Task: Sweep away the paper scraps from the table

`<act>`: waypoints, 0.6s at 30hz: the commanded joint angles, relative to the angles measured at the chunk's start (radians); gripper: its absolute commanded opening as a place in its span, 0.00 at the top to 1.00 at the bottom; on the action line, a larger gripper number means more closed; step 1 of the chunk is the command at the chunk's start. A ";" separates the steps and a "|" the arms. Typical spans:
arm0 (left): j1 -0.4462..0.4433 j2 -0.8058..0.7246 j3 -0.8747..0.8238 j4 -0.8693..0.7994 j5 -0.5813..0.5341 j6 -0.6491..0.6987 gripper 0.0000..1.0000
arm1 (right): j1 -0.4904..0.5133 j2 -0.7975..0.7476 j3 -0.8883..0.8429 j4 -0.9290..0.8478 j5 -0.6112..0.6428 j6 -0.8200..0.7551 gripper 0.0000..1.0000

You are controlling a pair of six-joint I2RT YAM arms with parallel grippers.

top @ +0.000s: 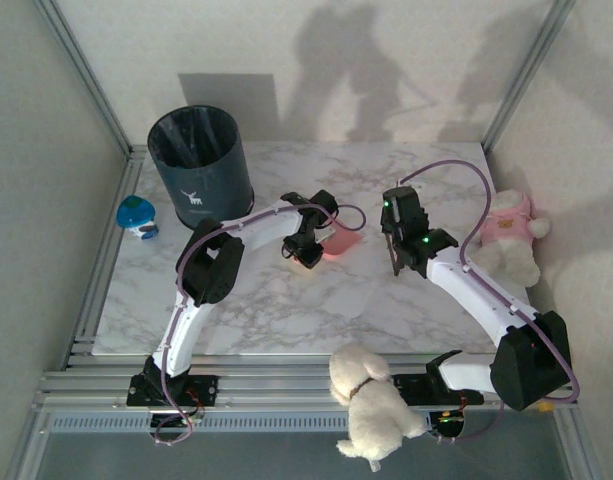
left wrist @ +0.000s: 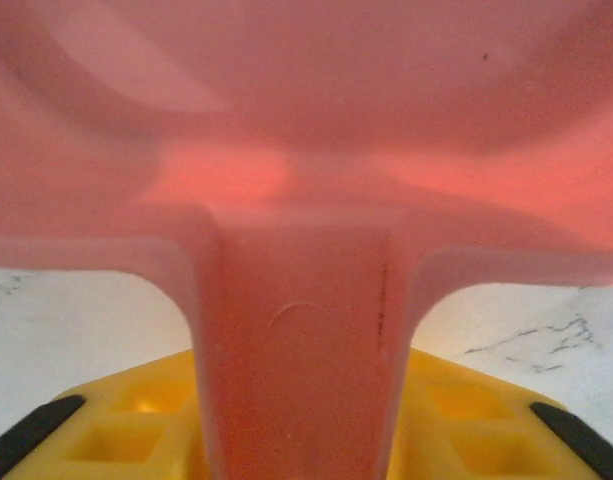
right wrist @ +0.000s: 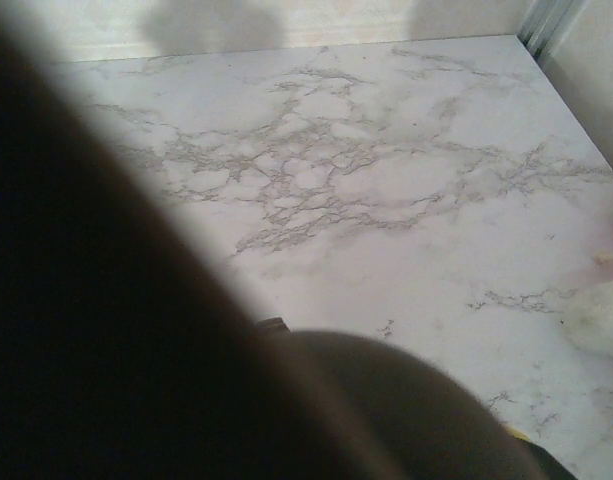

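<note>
Smooth rectangular table (top: 286, 310) was seen, white with grey marble veining. Glossy pink dustpan (left wrist: 306, 150) was clamped by left gripper (left wrist: 301, 430); right gripper (top: 394, 262) was partly open.

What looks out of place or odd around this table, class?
Two things stand out. A white plush dog slumps over the near rail, partly hanging off it. A blue-green toy sits at the left edge of the marble table, partly over the frame. Nothing looks spilled or damaged.

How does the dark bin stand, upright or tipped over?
Upright: the dark bin stands on its base at the far left corner of the table, its open rim facing up. What it holds cannot be told.
</note>
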 commanded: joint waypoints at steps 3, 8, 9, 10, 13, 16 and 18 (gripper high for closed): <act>0.002 -0.010 -0.018 -0.038 0.002 0.025 0.59 | -0.010 -0.032 -0.013 0.005 0.025 0.005 1.00; 0.003 -0.052 -0.040 -0.034 -0.003 0.025 0.49 | -0.015 -0.029 -0.011 0.024 0.013 -0.007 1.00; 0.003 -0.065 -0.045 -0.031 -0.003 0.024 0.49 | -0.015 -0.028 -0.010 0.029 0.011 -0.012 1.00; 0.003 -0.080 -0.049 -0.029 0.002 0.026 0.49 | -0.015 -0.024 -0.007 0.039 0.010 -0.024 1.00; 0.003 -0.126 -0.056 -0.032 0.001 0.024 0.49 | -0.015 -0.013 -0.005 0.091 0.001 -0.068 1.00; 0.003 -0.184 -0.072 -0.027 0.003 0.018 0.48 | -0.015 -0.002 -0.011 0.178 -0.022 -0.135 1.00; 0.007 -0.228 -0.090 -0.016 0.013 0.012 0.49 | -0.015 0.008 -0.018 0.247 -0.039 -0.186 1.00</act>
